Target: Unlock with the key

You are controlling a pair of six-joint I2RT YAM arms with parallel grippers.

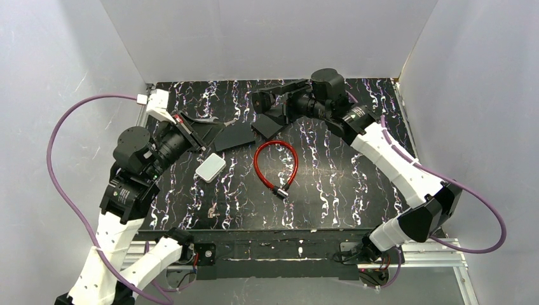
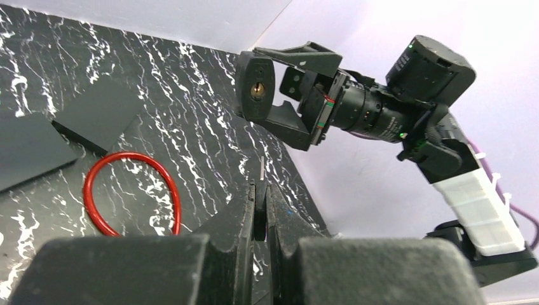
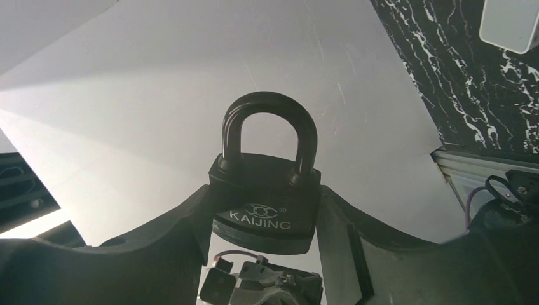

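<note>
1. Black marbled tabletop [image 1: 330, 190]: right gripper [image 3: 264, 213] clamps the padlock [image 3: 266, 197], shackle closed.
2. Left gripper [image 2: 260, 190], jaws together, pinches the key [image 2: 262, 166] apart from the keyhole [image 2: 257, 89]; insertion and turning remain.

I record both the left arm [image 1: 113, 244] and the right arm [image 1: 389, 155] as white-shelled links with black joints [image 1: 132, 141], trailing purple cables [image 1: 105, 96].

The small box [image 1: 210, 168] is recorded at 9 o'clock of the cable loop [image 1: 276, 166], the flat pads [image 1: 236, 135] at 11 o'clock, and the padlock [image 1: 262, 101] at 12 o'clock.
</note>
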